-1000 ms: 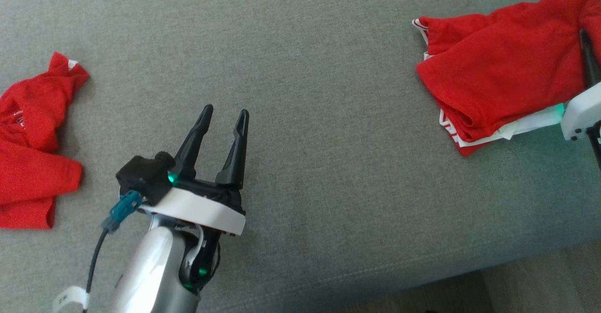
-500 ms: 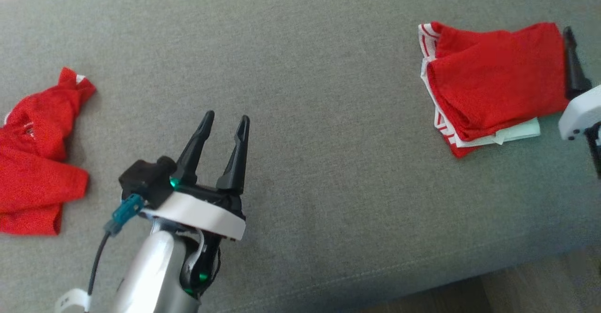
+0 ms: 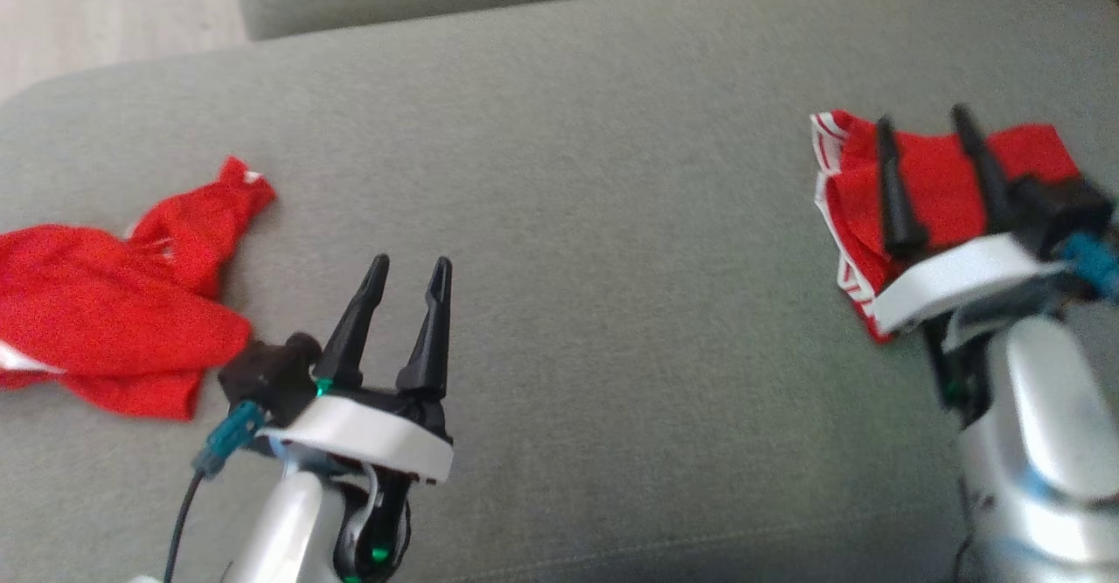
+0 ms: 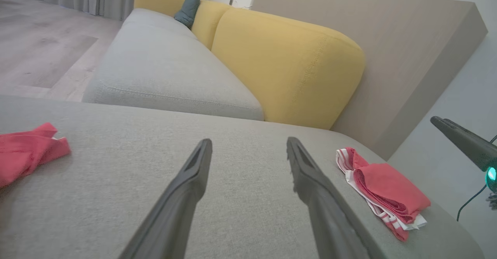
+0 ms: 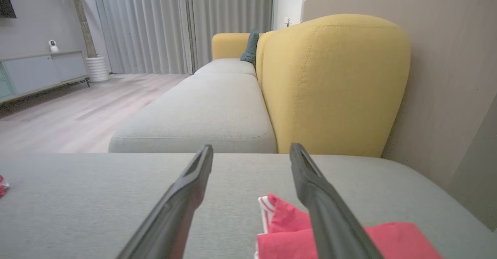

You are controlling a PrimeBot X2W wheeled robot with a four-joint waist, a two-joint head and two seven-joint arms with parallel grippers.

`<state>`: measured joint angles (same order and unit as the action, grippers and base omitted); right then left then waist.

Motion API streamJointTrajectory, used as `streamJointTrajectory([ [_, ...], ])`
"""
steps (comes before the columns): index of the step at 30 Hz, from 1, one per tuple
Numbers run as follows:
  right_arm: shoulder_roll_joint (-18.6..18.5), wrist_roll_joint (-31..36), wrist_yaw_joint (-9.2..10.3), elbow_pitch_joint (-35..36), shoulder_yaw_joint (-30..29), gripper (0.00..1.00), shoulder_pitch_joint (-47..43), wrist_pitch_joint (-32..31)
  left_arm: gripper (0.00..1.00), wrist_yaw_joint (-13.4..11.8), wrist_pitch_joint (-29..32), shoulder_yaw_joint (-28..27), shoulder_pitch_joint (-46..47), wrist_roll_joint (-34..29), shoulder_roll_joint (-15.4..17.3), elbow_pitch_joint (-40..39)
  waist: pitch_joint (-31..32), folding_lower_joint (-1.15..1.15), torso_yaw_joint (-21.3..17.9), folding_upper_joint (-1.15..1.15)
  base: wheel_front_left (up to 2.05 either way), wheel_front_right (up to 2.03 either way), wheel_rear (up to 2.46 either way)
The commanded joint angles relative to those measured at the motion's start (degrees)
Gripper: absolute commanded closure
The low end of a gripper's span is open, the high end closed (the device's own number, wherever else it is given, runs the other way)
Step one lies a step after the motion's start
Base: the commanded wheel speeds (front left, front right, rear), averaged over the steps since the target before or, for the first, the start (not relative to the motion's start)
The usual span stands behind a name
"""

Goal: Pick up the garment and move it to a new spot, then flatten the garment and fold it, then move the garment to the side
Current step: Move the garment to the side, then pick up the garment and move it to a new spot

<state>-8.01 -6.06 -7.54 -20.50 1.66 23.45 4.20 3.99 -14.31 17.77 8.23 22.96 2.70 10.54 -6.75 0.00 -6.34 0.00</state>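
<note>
Garment [image 3: 940,194] is folded, red with white trim, flat by the right edge of the cushion [image 3: 612,216]. We read that as parked aside, task near done. Right gripper [image 3: 921,115] hangs over it, jaws wide, gripping nothing; contact unclear. Left gripper [image 3: 410,261] is also wide and empty, over bare cushion toward the front edge. Crumpled red heap [image 3: 114,321] sits at the left edge, well apart. Middle is free for moves; little margin right of the garment.

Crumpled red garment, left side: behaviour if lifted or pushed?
Likely floppy: the crumpled red garment lies in loose bunched folds, so it should drape when lifted. Probably light, thin cloth. Pushed, it may bunch on the textured grey cushion, not slide.
</note>
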Motion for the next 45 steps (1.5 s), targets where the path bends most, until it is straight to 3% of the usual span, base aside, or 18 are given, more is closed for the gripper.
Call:
streamJointTrajectory([
  [1, 0.68, -0.49, 0.05, 2.53, 1.31, 0.0, 0.17, 0.81, 0.0, -0.33, -0.69, -2.12, 0.85, 0.46, 0.19, -2.25, 2.3, 0.0, 2.31, 0.0, 0.0, 0.0, 0.0],
  [8, 4.62, -2.31, 0.05, 4.78, 3.06, 0.0, -8.17, 5.52, 0.0, -1.36, -0.69, -3.89, -2.93, -0.34, 0.18, -2.9, 5.66, 0.0, 5.69, 0.0, 0.0, 0.0, 0.0],
  [13, 5.08, -1.28, 0.05, 4.74, 5.0, 0.0, -12.89, 7.73, 0.0, -1.52, -0.69, -5.0, -5.45, -1.06, 0.18, -3.29, 7.04, 0.0, 6.93, 0.0, 0.0, 0.0, 0.0],
  [19, 5.12, -6.05, 0.05, 5.85, 5.48, 0.0, -17.39, 9.89, 0.0, -2.28, -0.69, -6.55, -7.95, -1.75, 0.18, -4.99, 8.07, 0.0, 7.84, 0.0, 0.0, 0.0, 0.0],
  [45, 5.13, -7.86, 0.05, 5.33, 5.58, 0.0, -18.74, 10.78, 0.0, -2.11, -0.69, -6.78, -9.09, -2.7, 0.18, -5.53, 8.45, 0.0, 8.01, 0.0, 0.0, 0.0, 0.0],
])
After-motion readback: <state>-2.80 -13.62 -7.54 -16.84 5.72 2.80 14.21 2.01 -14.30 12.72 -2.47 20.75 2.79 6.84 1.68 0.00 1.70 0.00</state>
